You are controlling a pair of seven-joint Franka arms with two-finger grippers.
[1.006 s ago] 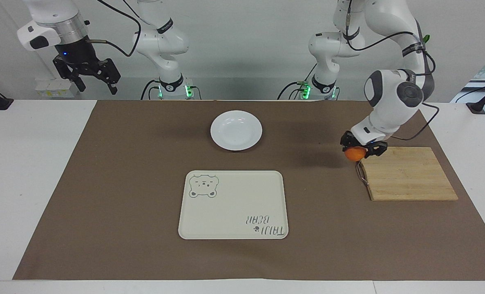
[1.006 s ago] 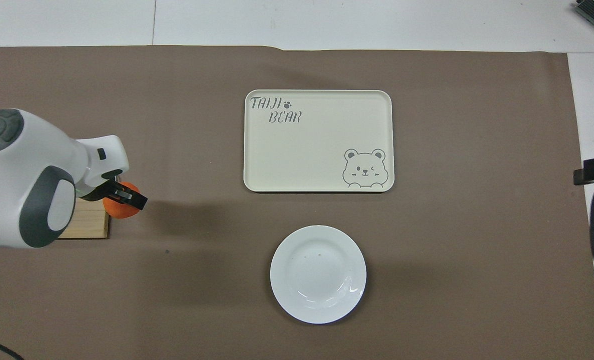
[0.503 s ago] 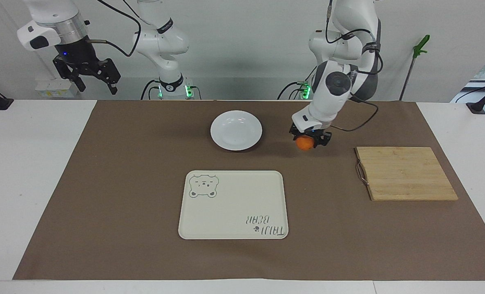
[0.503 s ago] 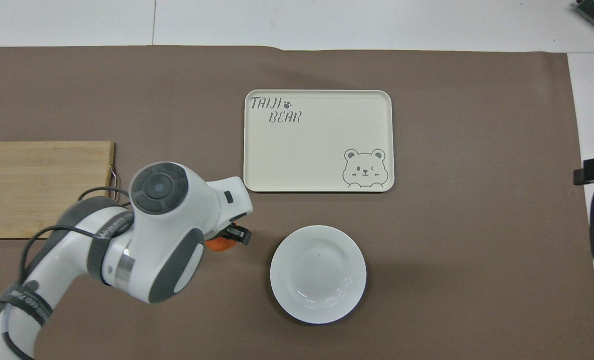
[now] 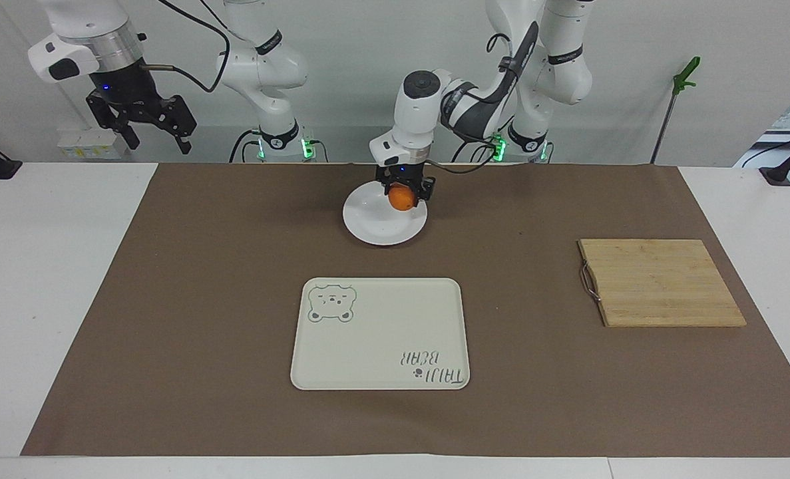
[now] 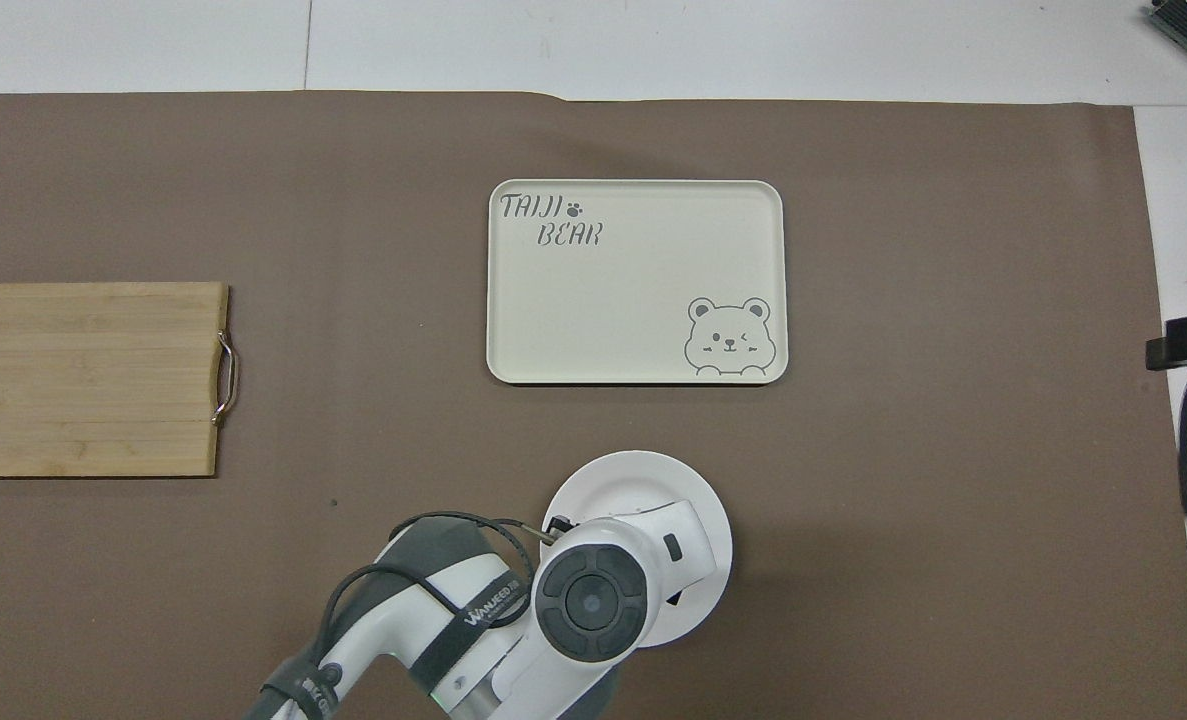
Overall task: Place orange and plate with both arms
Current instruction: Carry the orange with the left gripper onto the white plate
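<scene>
Orange fruit first: the orange point(image 5: 402, 197) sits tight in our left pincer point(image 5: 404, 193), which is clamped on it and hangs over the plate point(image 5: 375, 226). The plate is white and round. It lies on the brown mat on the surface point(image 5: 55, 279), nearer to the robots than the tray point(image 5: 380, 332) with the bear on it. From above, our left arm hides the orange, so we look at the facing view to see it.

We think the step now is to put the orange down on the plate. To do it well, we should go down slowly until the orange touches the middle of the plate. Then we let go softly, so it does not roll off the rim.

Our right pincer point(image 5: 143, 123) waits up high over the right arm's end of the surface, with its fingers apart and nothing in them. A wooden board point(image 5: 661, 283) lies toward the left arm's end.
</scene>
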